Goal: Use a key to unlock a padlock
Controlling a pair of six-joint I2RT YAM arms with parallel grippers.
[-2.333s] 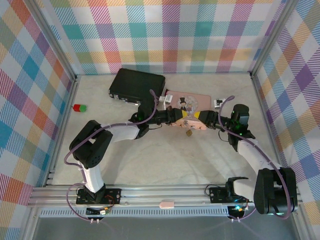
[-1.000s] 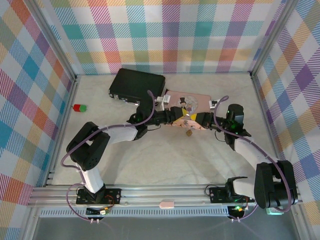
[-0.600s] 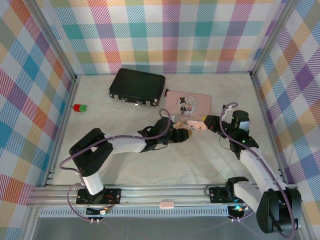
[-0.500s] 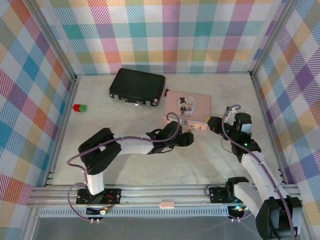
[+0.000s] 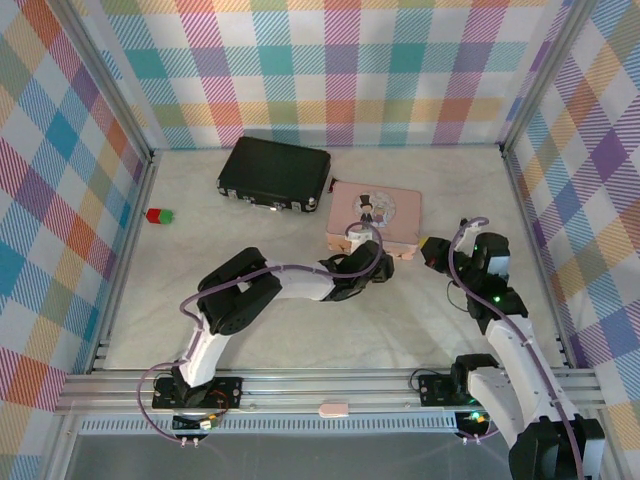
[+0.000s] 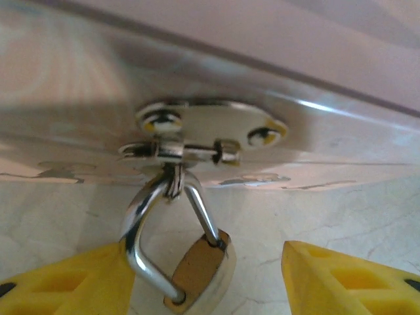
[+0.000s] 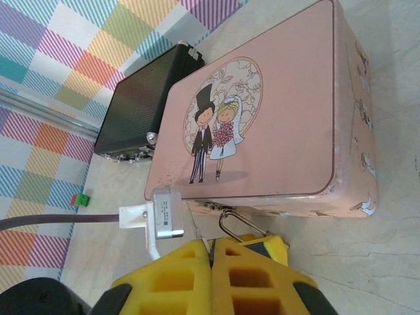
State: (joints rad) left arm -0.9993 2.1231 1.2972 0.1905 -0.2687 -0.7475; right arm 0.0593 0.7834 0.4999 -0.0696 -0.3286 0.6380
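Left wrist view: padlock [image 6: 199, 269] hung from the pink box's clasp [image 6: 210, 131], between the spread fingers of the left gripper [image 6: 209, 282]. Right gripper [image 7: 211, 266] was pressed together; any key there could not be told. Judged step: steadying the padlock, which called for closing squarely on its body.

small brass padlock [image 6: 200, 272], tilted, silvery shackle [image 6: 139, 243] threaded through clasp loop [image 6: 172, 152] on pink box [image 6: 295, 29] front

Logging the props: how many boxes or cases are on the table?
2: a black case toward the far wall, and a pink box just right of it. None seems hidden.
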